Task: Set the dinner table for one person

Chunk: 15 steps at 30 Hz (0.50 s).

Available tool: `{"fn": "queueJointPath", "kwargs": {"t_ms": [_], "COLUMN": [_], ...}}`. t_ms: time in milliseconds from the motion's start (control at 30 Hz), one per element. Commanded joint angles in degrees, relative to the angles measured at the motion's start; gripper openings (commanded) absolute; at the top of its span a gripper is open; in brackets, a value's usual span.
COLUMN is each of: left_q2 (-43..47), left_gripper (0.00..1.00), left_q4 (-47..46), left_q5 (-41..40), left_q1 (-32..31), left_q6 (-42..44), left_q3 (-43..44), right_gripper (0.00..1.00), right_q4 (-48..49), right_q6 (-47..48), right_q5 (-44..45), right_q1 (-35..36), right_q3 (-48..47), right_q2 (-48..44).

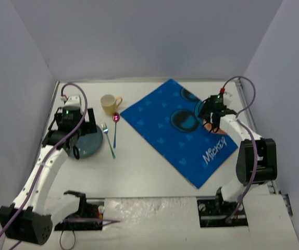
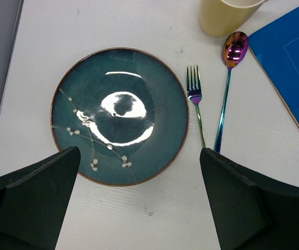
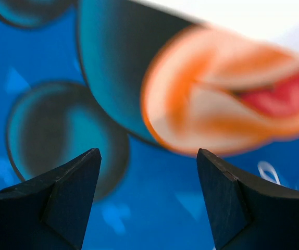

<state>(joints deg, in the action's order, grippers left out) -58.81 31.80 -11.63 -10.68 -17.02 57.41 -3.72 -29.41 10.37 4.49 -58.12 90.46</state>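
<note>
I count on worktop (image 1: 139,172): 1 plate (image 2: 118,114), 1 fork (image 2: 195,99), 1 spoon (image 2: 227,88), 1 cup (image 2: 225,15), 1 placemat (image 1: 178,125) | left gripper (image 2: 139,156) — spread wide, empty | right gripper (image 3: 147,153) — parted, empty

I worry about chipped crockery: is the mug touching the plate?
Apart. The left wrist view shows a strip of bare white dinner table between the plate and the mug.

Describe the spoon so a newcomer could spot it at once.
On the white table, look between the dark teal plate and the blue placemat, beside the cream cup. Two slim utensils lie side by side. The spoon is the one nearer the placemat, ending in a shiny pink-purple oval, unlike the pronged fork.
</note>
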Motion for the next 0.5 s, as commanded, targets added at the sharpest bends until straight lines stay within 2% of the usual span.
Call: {"fn": "queueJointPath", "kwargs": {"t_ms": [0, 133, 333, 467], "left_q2": [0.8, 1.0, 0.7, 0.5], "left_gripper": [0.97, 0.97, 0.97, 0.97], "left_q4": [-2.5, -2.6, -2.5, -2.5], "left_q5": [0.8, 1.0, 1.3, 1.2], "left_q1": [0.4, 0.4, 0.4, 0.4], "left_q6": [-0.4, -0.6, -0.7, -0.8], "left_q3": [1.2, 1.2, 1.1, 1.1], "right_gripper": [0.7, 0.7, 0.69, 0.69], "right_q4": [2.4, 3.2, 7.5, 8.2], "right_q6": [-5.8, -7.6, -8.5, -9.1], "right_q5": [-3.9, -6.6, -11.6, -10.5], "right_q1": [-2.3, -4.0, -8.4, -10.1], "right_q3": [9.3, 17.2, 23.5, 25.3], "right_q2": [-10.0, -16.0, -14.9, -14.2]}}
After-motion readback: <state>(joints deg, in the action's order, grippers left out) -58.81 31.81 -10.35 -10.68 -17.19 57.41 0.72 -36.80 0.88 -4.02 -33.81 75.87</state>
